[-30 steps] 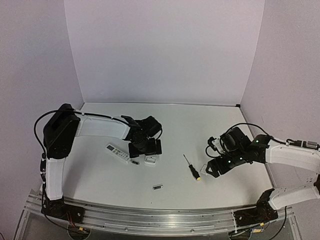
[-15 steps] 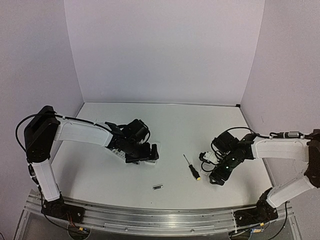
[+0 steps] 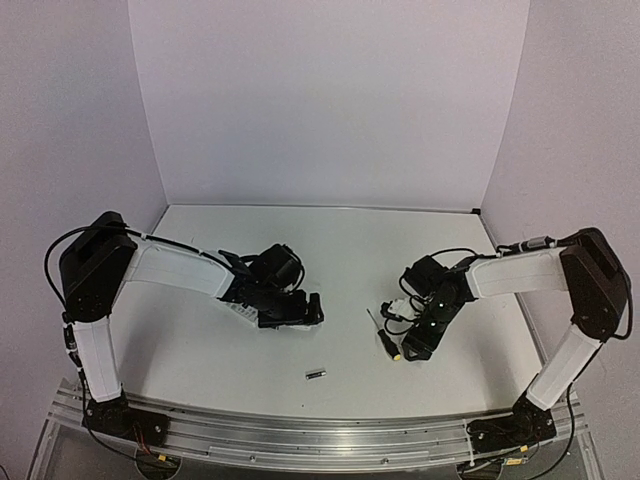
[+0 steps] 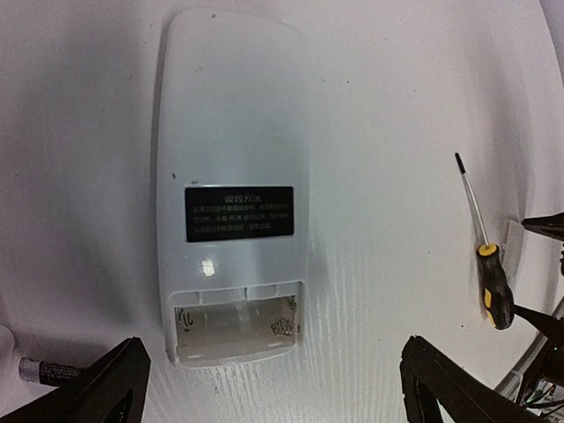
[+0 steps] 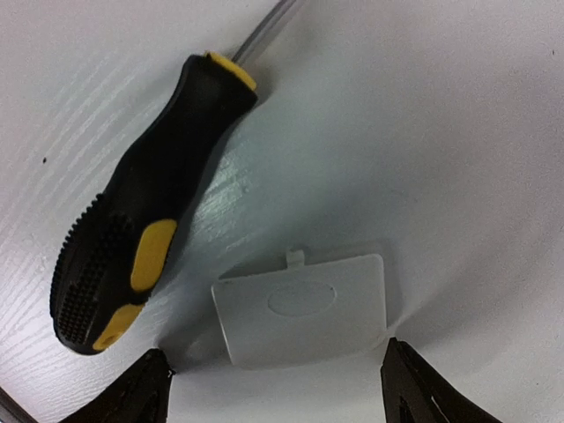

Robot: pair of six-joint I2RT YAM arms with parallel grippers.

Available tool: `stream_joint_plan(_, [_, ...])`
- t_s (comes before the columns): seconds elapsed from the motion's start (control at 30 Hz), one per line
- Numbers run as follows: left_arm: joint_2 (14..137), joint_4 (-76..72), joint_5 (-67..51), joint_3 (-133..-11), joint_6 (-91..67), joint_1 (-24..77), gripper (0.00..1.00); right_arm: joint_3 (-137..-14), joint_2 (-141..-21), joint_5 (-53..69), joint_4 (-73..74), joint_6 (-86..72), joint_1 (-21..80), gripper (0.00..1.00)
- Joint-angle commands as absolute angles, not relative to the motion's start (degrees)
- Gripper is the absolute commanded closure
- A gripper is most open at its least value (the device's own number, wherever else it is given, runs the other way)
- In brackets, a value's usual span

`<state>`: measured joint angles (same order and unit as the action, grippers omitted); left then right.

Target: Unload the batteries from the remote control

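The left tool (image 4: 275, 345) and right tool (image 5: 275, 351) are both standing apart, empty. The batteries (image 3: 316, 374) are looking light, stiff and likely rolling; pinching one across its middle is seeming safest.

The remote control (image 4: 231, 132) carries a black label (image 4: 239, 213) with illegible white print

So there's a black-and-yellow plastic-handled screwdriver (image 5: 141, 207) lying flat on the white wood-grain table (image 3: 350, 250), and a small flat white plastic cover piece (image 5: 300, 308) with an oval dimple sits right beside its handle.
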<state>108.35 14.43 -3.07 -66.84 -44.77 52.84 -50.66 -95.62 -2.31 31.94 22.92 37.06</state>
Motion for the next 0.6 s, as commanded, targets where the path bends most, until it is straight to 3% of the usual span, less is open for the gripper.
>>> stream_joint_plan(0.0, [109.1,13.3,-3.3,-69.3,-43.8,53.0,0.0,-52.2,-98.7,-3.5,30.3,23.0,36.5,0.26])
stream_joint_plan(0.13, [109.1,13.0,-3.3,-69.3,-43.8,53.0,0.0,-51.9,-99.4,-4.5,30.1,22.1,36.2,0.33])
stream_joint_plan(0.43, [109.5,12.8,-3.3,-69.3,-42.8,53.0,0.0,-50.6,-100.4,-5.5,29.8,22.8,36.1,0.35])
stream_joint_plan(0.5, [109.6,12.5,-3.7,-69.3,-42.7,53.0,0.0,-50.6,-100.6,-5.5,29.9,22.3,36.1,0.4])
stream_joint_plan(0.57, [109.8,11.9,-4.4,-69.3,-42.7,53.0,0.0,-50.3,-100.4,-5.6,29.9,21.7,36.1,0.53])
